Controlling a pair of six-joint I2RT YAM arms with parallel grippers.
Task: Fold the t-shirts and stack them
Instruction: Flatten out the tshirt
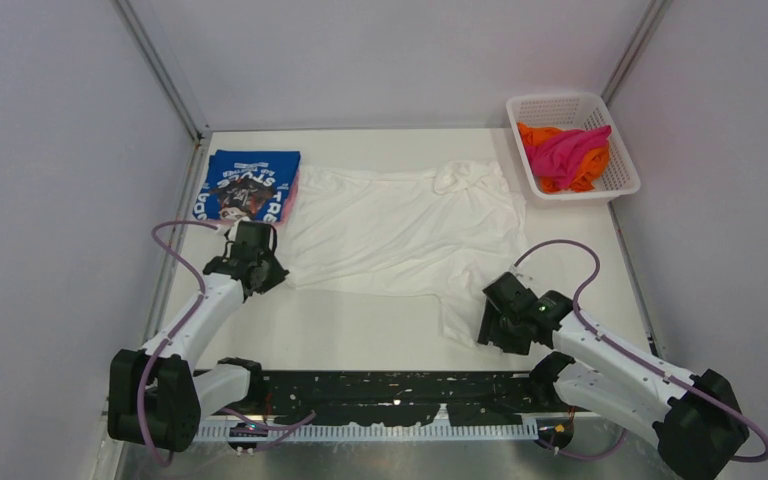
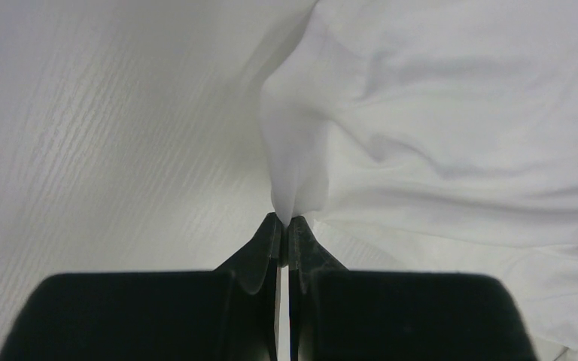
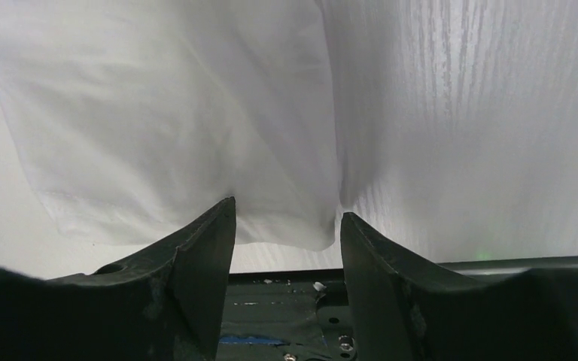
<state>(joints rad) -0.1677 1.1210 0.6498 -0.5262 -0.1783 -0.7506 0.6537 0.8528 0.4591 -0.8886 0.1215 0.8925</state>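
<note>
A white t-shirt lies spread across the middle of the table; no print shows on it. My left gripper is shut on its near left corner, and the left wrist view shows a pinched peak of the cloth rising from my left gripper. My right gripper is open over the shirt's near right corner, with the cloth edge between the fingertips of my right gripper. A folded blue shirt with white lettering lies at the back left, on a pink one.
A white mesh basket at the back right holds magenta and orange shirts. Grey walls close in the table on three sides. A black strip runs along the near edge.
</note>
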